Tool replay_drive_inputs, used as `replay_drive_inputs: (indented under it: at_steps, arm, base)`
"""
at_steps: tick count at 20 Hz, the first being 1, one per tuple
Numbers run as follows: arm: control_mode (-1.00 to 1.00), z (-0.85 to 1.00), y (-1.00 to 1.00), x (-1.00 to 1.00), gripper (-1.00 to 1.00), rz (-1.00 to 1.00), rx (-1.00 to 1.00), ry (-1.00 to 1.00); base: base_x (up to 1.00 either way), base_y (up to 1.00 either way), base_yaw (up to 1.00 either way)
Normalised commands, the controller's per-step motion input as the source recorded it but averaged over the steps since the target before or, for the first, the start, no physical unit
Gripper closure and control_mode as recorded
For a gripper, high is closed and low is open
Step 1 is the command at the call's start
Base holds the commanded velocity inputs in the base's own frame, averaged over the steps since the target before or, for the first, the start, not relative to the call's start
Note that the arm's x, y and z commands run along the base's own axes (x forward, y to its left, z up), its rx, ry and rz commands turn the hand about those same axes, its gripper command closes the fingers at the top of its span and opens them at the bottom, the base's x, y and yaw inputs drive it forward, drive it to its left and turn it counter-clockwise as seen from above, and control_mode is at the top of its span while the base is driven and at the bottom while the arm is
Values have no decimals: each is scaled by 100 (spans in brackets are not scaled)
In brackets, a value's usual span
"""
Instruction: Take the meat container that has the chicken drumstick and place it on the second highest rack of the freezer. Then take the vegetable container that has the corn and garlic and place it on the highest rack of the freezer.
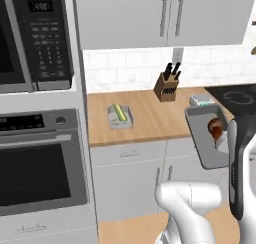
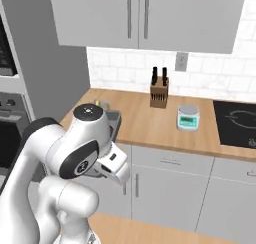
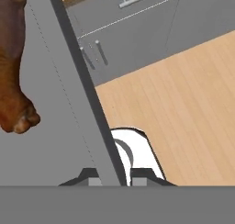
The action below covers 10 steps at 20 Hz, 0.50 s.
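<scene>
The meat container (image 1: pixel 205 148), a grey tray, hangs tilted in the air in front of the counter edge. The reddish-brown chicken drumstick (image 1: pixel 216 128) lies in it. In the hand view the container's wall (image 3: pixel 69 81) runs diagonally up from between my fingertips, with the chicken drumstick (image 3: pixel 13 76) to its left. My gripper (image 3: pixel 112 178) is shut on that wall. The vegetable container (image 1: pixel 120 117) sits on the counter's left part with the yellow-green corn (image 1: pixel 119 111) in it. I cannot make out the garlic. The freezer and its racks are out of view.
An oven (image 1: pixel 37 170) and microwave (image 1: pixel 35 38) column stands at the left. On the wooden counter (image 1: pixel 145 115) are a knife block (image 1: pixel 166 83) and a small scale (image 2: pixel 188 117), with a black cooktop (image 2: pixel 236 119) at the right. Wall cabinets (image 1: pixel 160 15) hang above. Open wooden floor (image 3: pixel 183 103) lies below.
</scene>
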Motion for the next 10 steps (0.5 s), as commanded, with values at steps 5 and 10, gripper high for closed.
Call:
replay_drive_inputs:
  at_steps: [5, 10]
  arm:
    - [100, 0, 0, 0, 100, 0, 0, 0]
    - [100, 0, 0, 0, 100, 0, 0, 0]
  base:
    - [-96, 14, 40]
    - [-47, 58, 49]
